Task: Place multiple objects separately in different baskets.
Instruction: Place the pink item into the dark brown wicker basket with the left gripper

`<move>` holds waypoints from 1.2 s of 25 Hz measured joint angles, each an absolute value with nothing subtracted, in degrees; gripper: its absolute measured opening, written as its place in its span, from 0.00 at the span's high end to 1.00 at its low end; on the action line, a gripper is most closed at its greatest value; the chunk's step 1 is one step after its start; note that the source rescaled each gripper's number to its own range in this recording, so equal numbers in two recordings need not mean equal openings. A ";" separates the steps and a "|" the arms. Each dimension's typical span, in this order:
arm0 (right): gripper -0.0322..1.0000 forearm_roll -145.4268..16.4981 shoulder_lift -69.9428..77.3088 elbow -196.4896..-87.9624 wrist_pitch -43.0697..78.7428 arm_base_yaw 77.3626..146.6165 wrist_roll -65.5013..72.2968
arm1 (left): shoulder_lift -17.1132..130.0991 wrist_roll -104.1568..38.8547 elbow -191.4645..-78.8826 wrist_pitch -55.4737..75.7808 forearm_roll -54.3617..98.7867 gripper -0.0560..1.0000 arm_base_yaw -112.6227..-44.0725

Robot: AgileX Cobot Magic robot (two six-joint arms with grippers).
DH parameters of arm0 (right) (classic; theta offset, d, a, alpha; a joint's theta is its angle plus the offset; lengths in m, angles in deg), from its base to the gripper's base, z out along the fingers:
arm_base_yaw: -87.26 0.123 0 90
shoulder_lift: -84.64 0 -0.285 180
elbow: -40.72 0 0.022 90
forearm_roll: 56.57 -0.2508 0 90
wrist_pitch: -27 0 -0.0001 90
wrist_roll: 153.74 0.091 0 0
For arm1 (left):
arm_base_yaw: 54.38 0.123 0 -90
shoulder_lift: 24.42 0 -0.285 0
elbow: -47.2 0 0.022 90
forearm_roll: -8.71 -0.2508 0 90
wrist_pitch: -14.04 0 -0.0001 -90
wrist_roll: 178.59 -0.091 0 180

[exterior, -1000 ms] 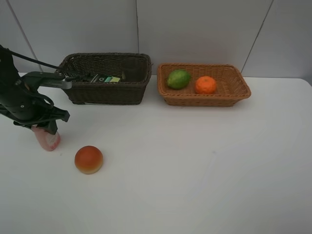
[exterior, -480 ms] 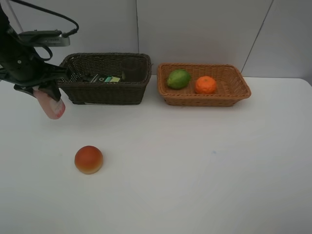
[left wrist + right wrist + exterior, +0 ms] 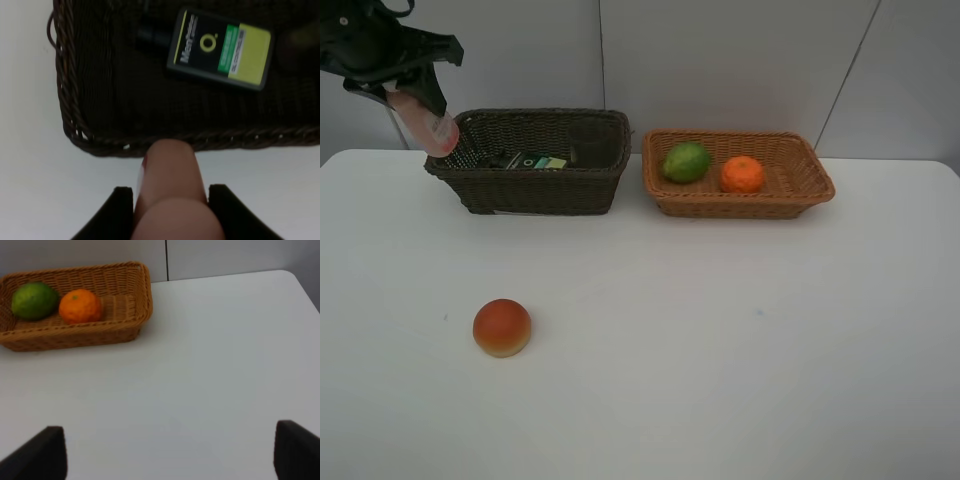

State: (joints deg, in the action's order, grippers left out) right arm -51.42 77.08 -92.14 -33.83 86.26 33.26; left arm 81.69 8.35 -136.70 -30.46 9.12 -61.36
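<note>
Left wrist: woven dark basket point(image 3: 225, 136); smooth pink bottle point(image 3: 170, 186).

White table point(image 3: 720, 350), dark brown wicker basket point(image 3: 535, 190) beside tan basket point(image 3: 740, 205) at back, red-orange round fruit point(image 3: 502, 327) alone front-left

Pink bottle point(image 3: 428, 128): held up by left claw point(image 3: 420, 104) at dark basket's point(image 3: 535, 190) left end.
Light basket point(image 3: 740, 207): filled with lime point(image 3: 686, 161), tangerine point(image 3: 741, 174).
Red fruit point(image 3: 502, 327): laid on desk point(image 3: 720, 350).
</note>
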 joint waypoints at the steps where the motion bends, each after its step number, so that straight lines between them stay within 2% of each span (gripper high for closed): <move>1: 0.32 -51.42 77.08 -92.14 -33.83 86.26 33.26 | 81.69 8.35 -137.04 -29.10 8.71 0.54 -61.36; 14: 0.32 -51.42 77.08 -92.14 -33.83 86.26 33.26 | 91.66 7.87 -137.30 -9.51 5.82 0.54 -61.36; 30: 0.32 -51.42 77.08 -92.14 -33.83 86.26 33.26 | 101.63 7.87 -137.30 -4.55 5.82 0.54 -61.36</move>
State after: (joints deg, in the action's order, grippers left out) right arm -51.42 77.08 -92.14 -33.83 86.26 33.26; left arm 101.63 7.87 -137.30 -4.55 5.82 -61.36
